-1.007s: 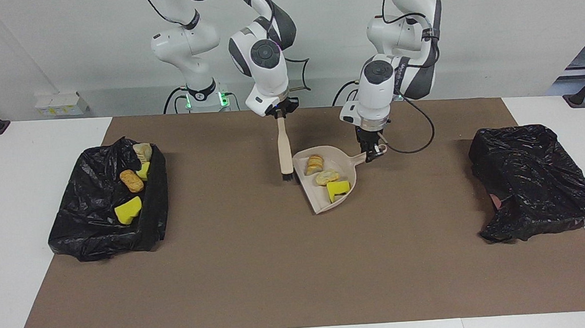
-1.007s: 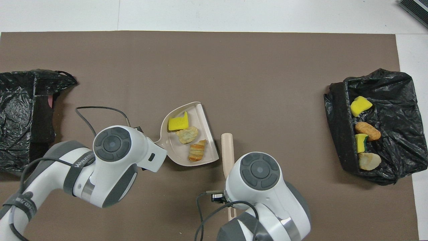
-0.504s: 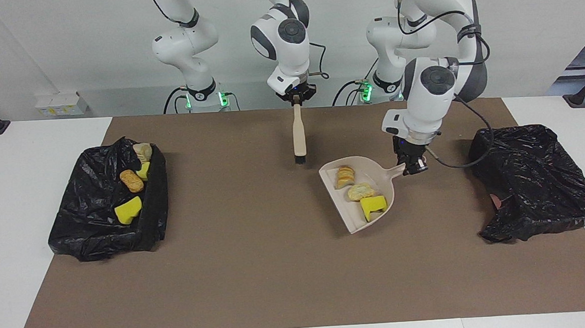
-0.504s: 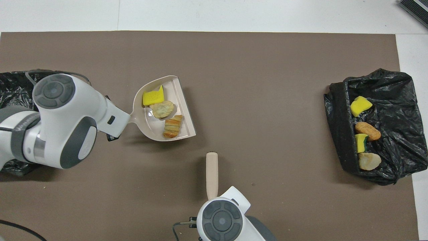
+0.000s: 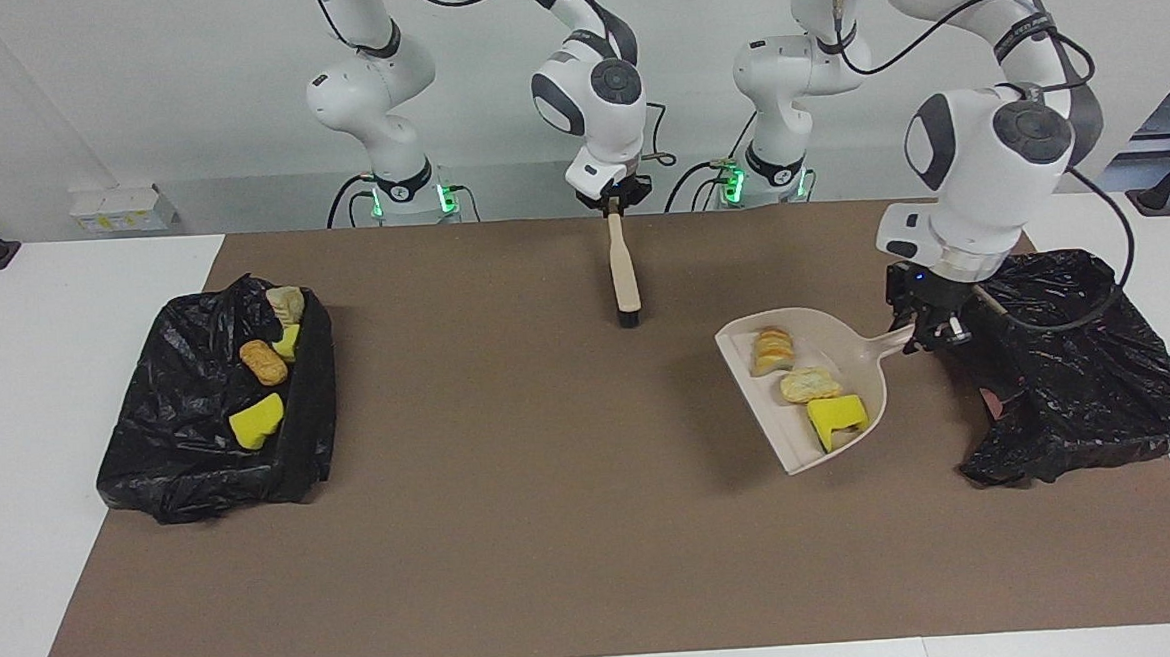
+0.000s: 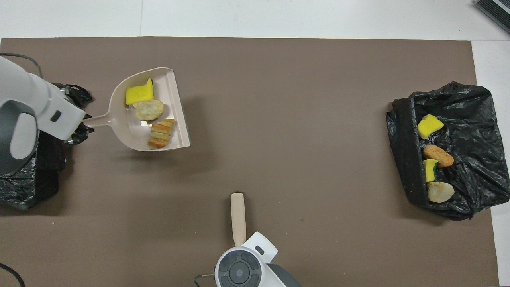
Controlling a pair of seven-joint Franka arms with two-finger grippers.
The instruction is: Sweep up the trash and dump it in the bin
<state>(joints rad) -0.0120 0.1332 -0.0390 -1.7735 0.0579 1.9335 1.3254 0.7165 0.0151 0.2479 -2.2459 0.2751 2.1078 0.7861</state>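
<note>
Beige dustpan (image 5: 829,396), unlabelled

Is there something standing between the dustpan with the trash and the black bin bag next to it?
Nothing visible. The dustpan, held by the left gripper, hangs beside the black bin bag; only bare brown mat lies between.

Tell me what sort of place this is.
Likely a robotics lab test bench: two white arms mounted at a table under a brown mat, with staged trash in a dustpan and bag-lined bins at each end.
</note>
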